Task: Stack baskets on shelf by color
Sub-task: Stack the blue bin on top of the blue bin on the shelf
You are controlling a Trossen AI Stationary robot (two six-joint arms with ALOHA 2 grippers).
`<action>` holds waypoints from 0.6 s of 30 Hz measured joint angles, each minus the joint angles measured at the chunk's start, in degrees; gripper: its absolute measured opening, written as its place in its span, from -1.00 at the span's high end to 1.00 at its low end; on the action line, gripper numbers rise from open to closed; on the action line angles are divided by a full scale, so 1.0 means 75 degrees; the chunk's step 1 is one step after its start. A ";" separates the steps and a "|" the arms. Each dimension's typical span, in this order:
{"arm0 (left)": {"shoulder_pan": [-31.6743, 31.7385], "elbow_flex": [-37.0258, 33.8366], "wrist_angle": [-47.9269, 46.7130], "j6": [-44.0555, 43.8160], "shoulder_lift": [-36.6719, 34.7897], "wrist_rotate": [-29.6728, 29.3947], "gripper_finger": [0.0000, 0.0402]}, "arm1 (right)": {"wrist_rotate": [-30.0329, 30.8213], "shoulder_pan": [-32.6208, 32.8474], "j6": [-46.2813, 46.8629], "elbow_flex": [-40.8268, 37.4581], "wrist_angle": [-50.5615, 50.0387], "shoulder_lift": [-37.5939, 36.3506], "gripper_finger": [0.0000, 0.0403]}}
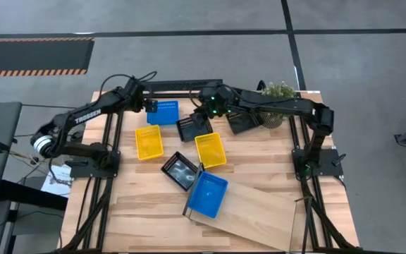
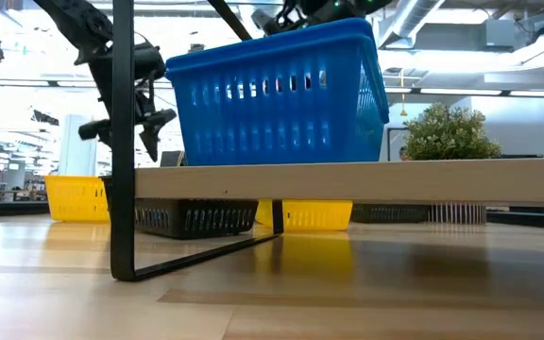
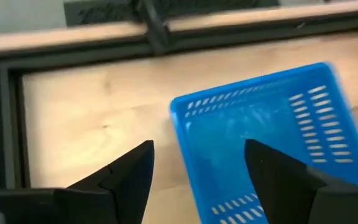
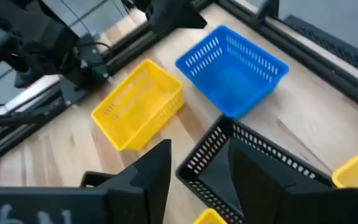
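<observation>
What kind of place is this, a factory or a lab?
Probably a robotics lab or test hall: two arms on a metal frame around a wooden table, a bare concrete floor with hazard-striped matting, and exposed ceiling ducts.

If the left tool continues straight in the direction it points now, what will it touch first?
Most likely the blue slotted plastic basket near the table's far edge: the open left tool straddles its near rim. Depth is unclear, so it may still be above it.

We see blue baskets (image 1: 208,195), yellow baskets (image 1: 149,142), black baskets (image 1: 180,171), all slotted, on pale wood.
</observation>
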 joint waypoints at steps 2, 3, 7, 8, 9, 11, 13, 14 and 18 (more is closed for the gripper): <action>0.0135 0.0000 0.0007 -0.0001 0.0328 0.0351 -0.18 | 0.0074 -0.0099 0.0066 0.0000 0.0228 0.0027 0.11; 0.0191 0.0000 0.0072 -0.0026 0.0488 0.0604 -0.18 | 0.0148 -0.0158 0.0126 0.0000 0.0316 0.0018 0.12; 0.0254 0.0000 0.0569 -0.0054 0.1063 0.1427 -0.18 | 0.0401 -0.0366 0.0199 0.0003 0.0397 0.0007 0.15; 0.0251 0.0000 0.0728 -0.0057 0.1183 0.1690 -0.18 | 0.0492 -0.0410 0.0205 0.0000 0.0350 0.0007 0.16; 0.0220 0.0000 0.0862 -0.0084 0.1291 0.1963 -0.18 | 0.0592 -0.0441 0.0222 0.0000 0.0292 0.0007 0.17; 0.0064 0.0000 0.1047 -0.0121 0.1502 0.2514 -0.18 | 0.0770 -0.0517 0.0359 0.0000 0.0121 0.0007 0.19; -0.0139 0.0000 0.1317 -0.0124 0.1630 0.2963 -0.18 | 0.0800 -0.0620 0.0527 0.0000 -0.0077 0.0007 0.20; -0.0255 0.0000 0.1414 -0.0141 0.1668 0.3032 -0.18 | 0.0809 -0.0674 0.0624 0.0000 -0.0137 0.0007 0.21; -0.0632 -0.0003 0.1826 -0.0405 0.1700 0.2990 -0.18 | 0.1058 -0.0834 0.0683 0.0000 -0.0396 0.0007 0.17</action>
